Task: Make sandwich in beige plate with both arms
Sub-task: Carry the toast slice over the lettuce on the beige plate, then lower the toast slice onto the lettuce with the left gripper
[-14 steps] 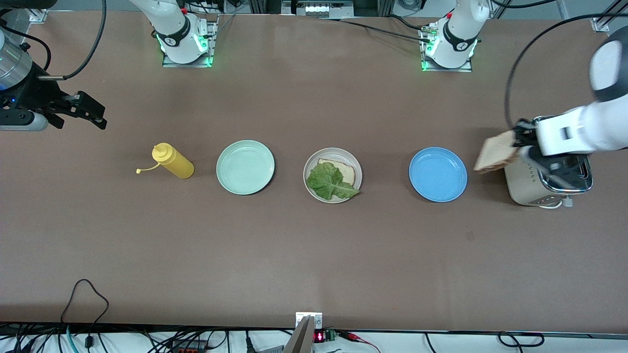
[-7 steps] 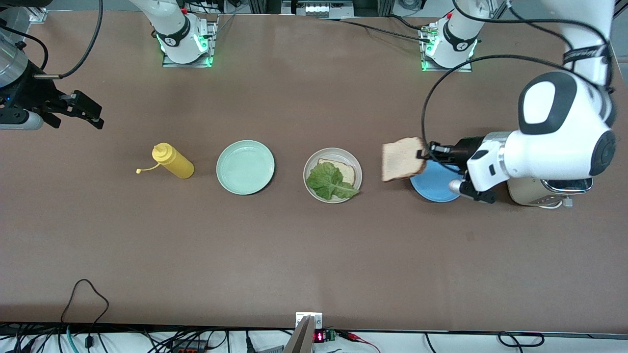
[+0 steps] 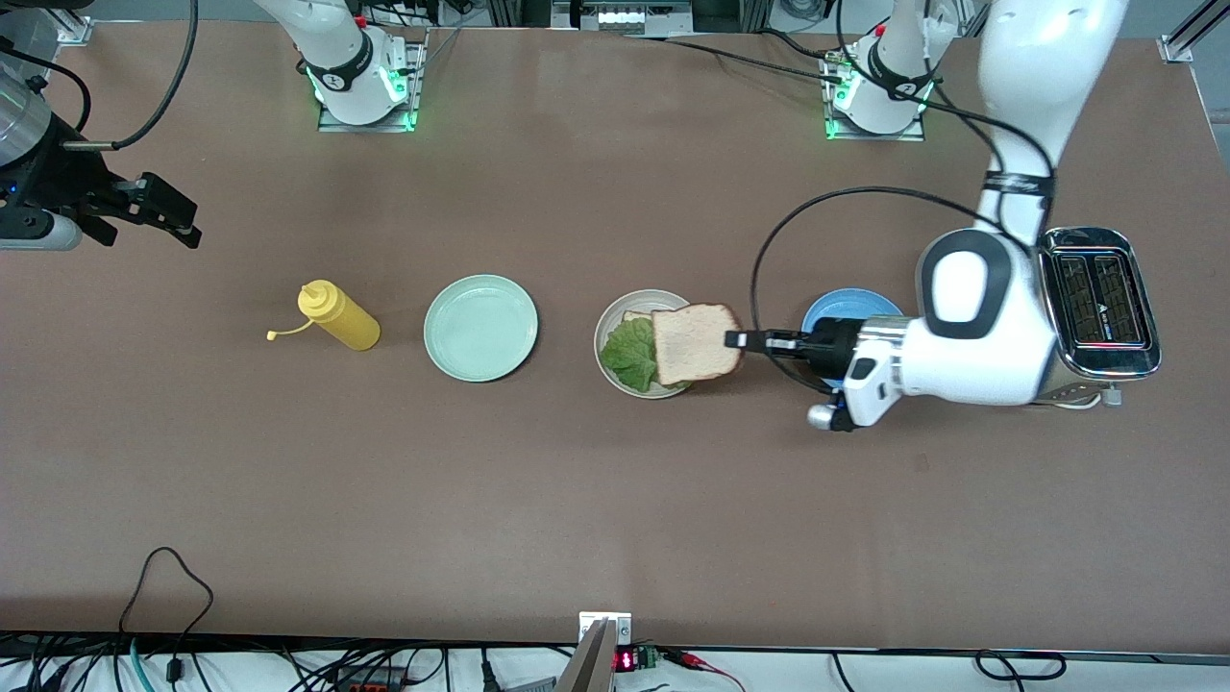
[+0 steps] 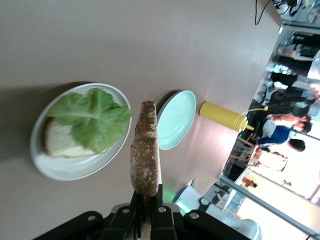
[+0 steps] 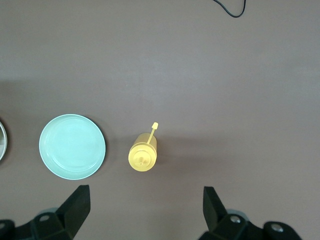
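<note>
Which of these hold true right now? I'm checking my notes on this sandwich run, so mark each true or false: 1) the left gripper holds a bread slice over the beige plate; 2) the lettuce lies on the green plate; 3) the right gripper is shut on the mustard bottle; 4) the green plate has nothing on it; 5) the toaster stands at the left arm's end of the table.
1) True: the left gripper is shut on a bread slice over the beige plate.
2) False: the lettuce lies on the bottom bread slice in the beige plate.
3) False: the right gripper waits open, away from the mustard bottle.
4) True: the green plate is bare.
5) True: the toaster is there.
</note>
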Available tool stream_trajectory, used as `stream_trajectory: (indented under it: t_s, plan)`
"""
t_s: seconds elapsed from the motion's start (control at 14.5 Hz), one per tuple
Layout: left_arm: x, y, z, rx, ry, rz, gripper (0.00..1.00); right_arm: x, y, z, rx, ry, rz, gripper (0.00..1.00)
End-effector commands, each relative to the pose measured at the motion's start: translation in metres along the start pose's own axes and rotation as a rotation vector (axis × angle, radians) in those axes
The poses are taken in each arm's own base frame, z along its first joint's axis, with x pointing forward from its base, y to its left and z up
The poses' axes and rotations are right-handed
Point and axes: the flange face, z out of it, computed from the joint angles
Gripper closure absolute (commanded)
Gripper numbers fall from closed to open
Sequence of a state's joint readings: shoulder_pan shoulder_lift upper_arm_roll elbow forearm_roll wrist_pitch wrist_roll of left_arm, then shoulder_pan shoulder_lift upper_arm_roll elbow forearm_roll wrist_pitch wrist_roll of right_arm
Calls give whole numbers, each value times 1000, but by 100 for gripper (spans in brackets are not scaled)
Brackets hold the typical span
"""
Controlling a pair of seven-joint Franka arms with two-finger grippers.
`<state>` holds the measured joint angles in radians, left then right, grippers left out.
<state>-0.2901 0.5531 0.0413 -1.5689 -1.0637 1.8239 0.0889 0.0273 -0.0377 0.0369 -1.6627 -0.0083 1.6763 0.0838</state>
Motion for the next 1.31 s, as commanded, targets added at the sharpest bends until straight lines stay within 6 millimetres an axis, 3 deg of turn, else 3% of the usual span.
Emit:
stream_trajectory:
  t_s: [0.0, 0.14, 0.35, 0.55, 0.83, 1.18, 1.24]
  plan:
    - [-7, -22, 28, -46, 15, 61, 99, -5, 2, -7, 1, -1, 7, 0]
    - [-8, -40, 41, -56, 3, 73, 99, -5, 3, -7, 0, -2, 5, 0]
    - [-7, -79, 77, -107, 18, 124, 99, -2, 6, -7, 0, 2, 11, 0]
    - [-9, -104, 103, -191, 52, 148, 99, 0, 7, -8, 2, 7, 13, 0]
    - [-5, -122, 112, -201, 58, 182, 99, 14, 3, -2, 3, 7, 7, 0]
    - [-6, -152, 127, -188, 44, 198, 96, 17, 3, 4, 1, -2, 2, 0]
    - [-7, -156, 128, -188, 41, 193, 90, 17, 2, 4, 2, -2, 2, 0]
